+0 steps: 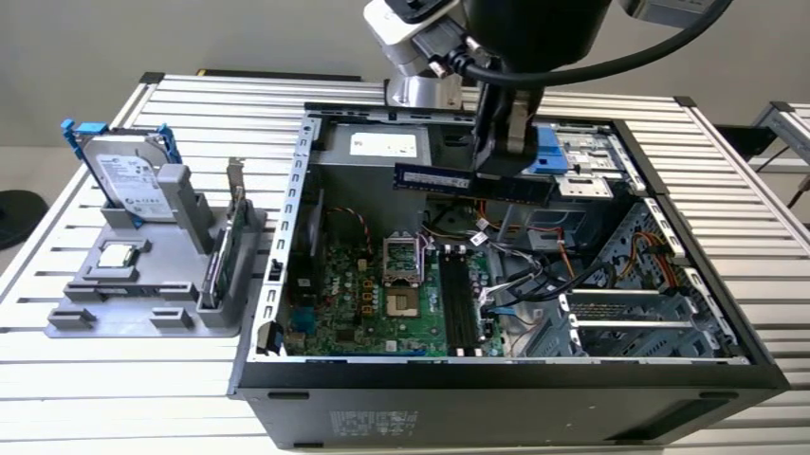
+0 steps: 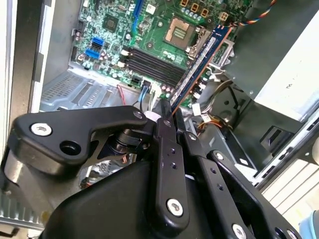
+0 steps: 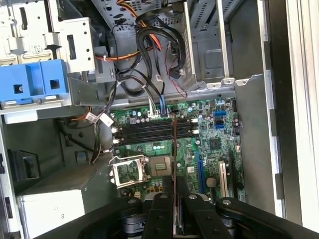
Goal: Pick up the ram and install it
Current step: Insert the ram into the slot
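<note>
The ram (image 1: 471, 182) is clamped between the closed fingers (image 2: 164, 130) of the gripper (image 1: 503, 169) and is being held up in the air over the open computer case (image 1: 506, 403). It hasn't been seated in anything yet. In the exterior view the stick is hung roughly level, just in front of the power supply (image 1: 379, 144) and next to the blue drive bracket (image 1: 559, 152) at the far end of the case.

In the second wrist view the ram (image 2: 199, 62) is seen sticking out past the gripper (image 2: 167, 118) as a long dark blue board, gripped near its middle. In the first wrist view it is caught edge-on, so the ram (image 3: 174, 149) is shown as a thin line coming out of the gripper (image 3: 174, 201).

The motherboard (image 1: 360, 303) is laid flat in the bottom of the case. The black memory slots (image 3: 154, 132) are sat beside the processor socket (image 3: 130, 172), well below the stick, and the stick is turned crosswise to them.

Outside the case, on the exterior view's left, a hard drive (image 1: 127, 175) is stood upright in a grey holder (image 1: 139, 318). A small square processor chip (image 1: 120, 254) is laid flat on the same holder. Everything is parked on a slatted metal table (image 1: 76, 379).
</note>
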Available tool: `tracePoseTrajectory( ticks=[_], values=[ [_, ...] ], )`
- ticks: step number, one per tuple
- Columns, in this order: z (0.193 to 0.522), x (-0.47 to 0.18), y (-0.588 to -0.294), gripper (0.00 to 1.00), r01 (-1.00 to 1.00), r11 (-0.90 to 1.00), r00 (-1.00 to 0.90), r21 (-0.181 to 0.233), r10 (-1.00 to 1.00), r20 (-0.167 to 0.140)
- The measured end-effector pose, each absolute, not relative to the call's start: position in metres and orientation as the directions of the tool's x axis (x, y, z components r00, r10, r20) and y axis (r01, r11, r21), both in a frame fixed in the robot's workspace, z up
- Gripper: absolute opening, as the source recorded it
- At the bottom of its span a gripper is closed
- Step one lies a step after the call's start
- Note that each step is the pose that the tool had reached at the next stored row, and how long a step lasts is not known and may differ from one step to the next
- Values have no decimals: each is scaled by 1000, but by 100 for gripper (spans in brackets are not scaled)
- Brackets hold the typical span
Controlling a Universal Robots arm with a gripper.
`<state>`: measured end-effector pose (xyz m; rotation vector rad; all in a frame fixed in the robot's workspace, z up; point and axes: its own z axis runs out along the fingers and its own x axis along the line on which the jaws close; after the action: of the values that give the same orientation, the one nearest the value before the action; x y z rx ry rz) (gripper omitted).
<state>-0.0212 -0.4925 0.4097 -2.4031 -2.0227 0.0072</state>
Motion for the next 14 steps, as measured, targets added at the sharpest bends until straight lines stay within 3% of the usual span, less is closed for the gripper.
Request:
tracePoseTrajectory(
  ticks=[14],
  values=[
    [410, -21, -492, 0, 935, -355, 355, -3, 935, -3]
  ],
)
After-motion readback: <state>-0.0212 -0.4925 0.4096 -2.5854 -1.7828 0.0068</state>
